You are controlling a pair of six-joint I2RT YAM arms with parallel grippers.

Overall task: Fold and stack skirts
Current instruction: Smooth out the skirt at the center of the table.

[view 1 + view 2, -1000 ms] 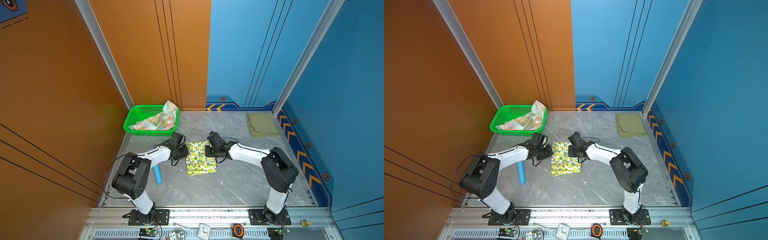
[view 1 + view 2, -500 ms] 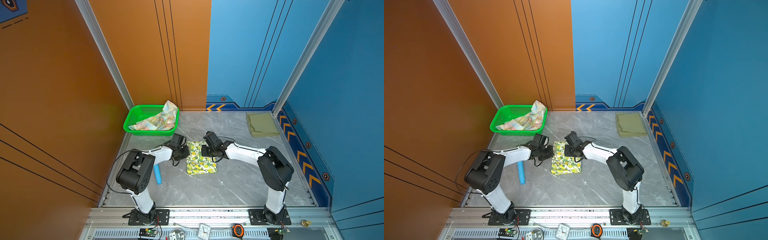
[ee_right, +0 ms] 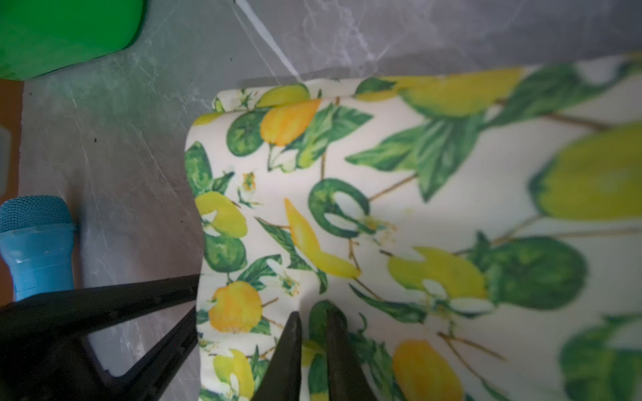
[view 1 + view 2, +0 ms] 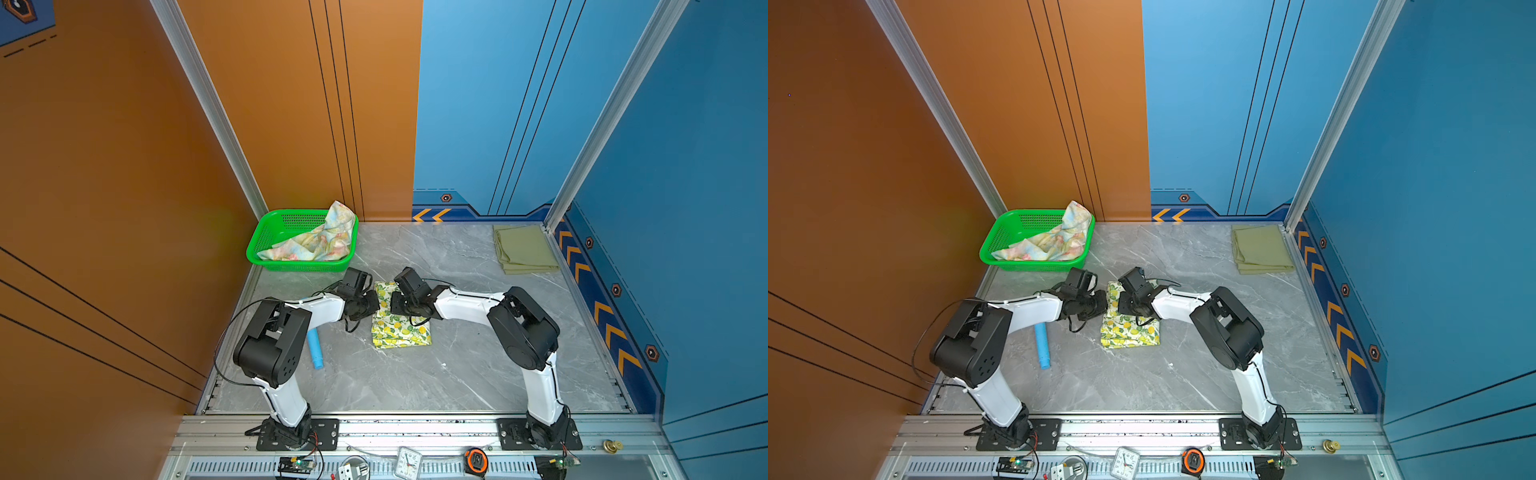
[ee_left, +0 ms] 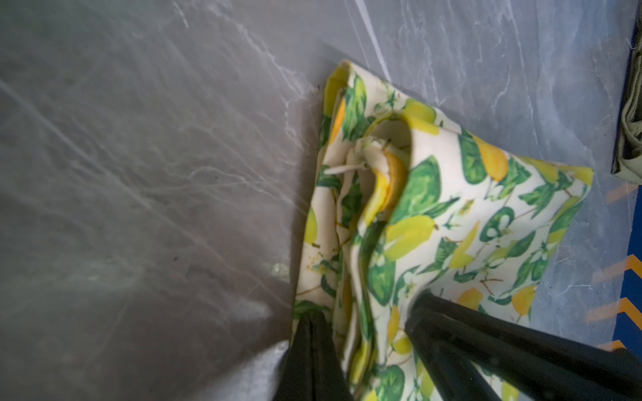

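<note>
The folded lemon-print skirt (image 4: 401, 334) lay at the centre of the bench (image 4: 457, 374), the left gripper (image 5: 309, 314) shut at its 9 o'clock edge and the right gripper (image 3: 312, 316) sweeping left over its top — probably to smooth the fold where it lay.

We see a grey marbled floor (image 4: 415, 374), evenly lit, enclosed by orange wall panels (image 4: 104, 166) and blue wall panels (image 4: 478, 104), joined by aluminium corner posts (image 4: 210, 104); chevron-marked dark-blue skirting (image 4: 465, 210) runs below.
</note>
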